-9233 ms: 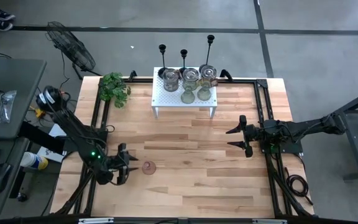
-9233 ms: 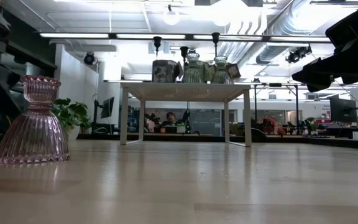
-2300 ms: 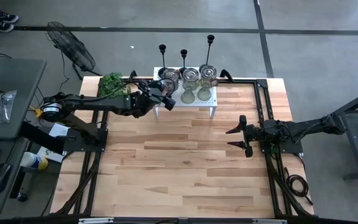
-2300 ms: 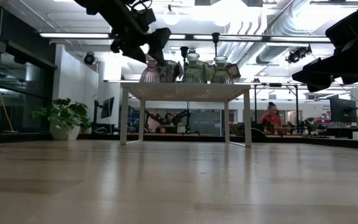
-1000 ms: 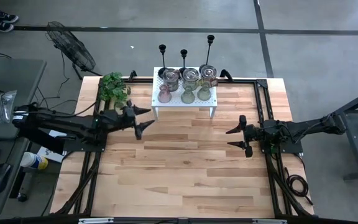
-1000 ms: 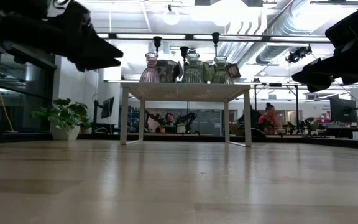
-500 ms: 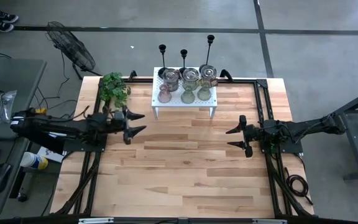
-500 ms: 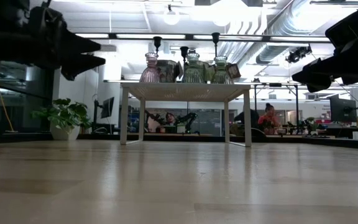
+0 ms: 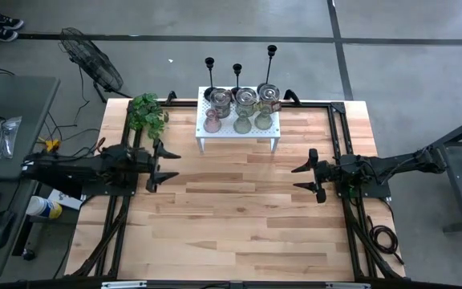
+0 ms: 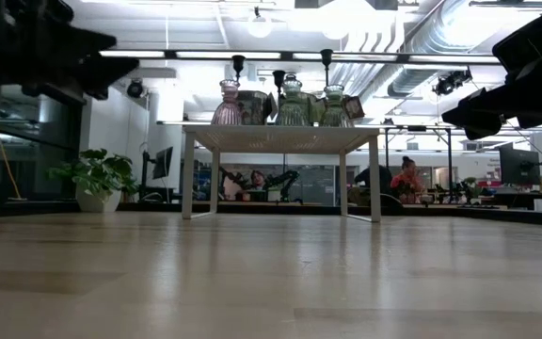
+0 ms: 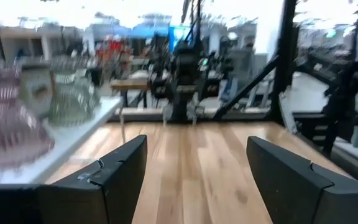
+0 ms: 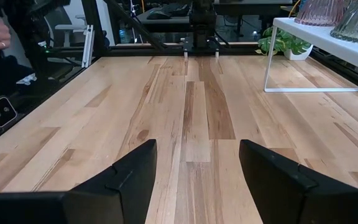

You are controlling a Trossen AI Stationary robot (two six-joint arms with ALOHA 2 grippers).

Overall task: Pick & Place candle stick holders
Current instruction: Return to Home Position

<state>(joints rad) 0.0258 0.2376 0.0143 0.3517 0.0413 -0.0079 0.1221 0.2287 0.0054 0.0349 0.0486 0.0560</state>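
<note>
All the candle stick holders in sight stand on the white shelf (image 9: 228,133) at the upper centre of the high view. Three black candlesticks (image 9: 237,76) line its far edge, with the squat glass holders (image 9: 245,98) crowded in front of them. The pink glass holder (image 9: 212,123) sits at the shelf's front left corner, and the low view shows it upright at the left end of the row.

The left gripper (image 9: 165,164) hangs at left centre of the high view, over the table (image 9: 239,217) and below the green plant (image 9: 148,112). Its fingers are spread and hold nothing. The right gripper (image 9: 299,178) waits at right centre, also spread and empty (both wrist views show only bare boards between the fingers).

No holder shows on the wood in any view, so the placing looks finished. What seems to remain is for the left arm to settle into a rest pose like the right arm's, well apart from the shelf.
</note>
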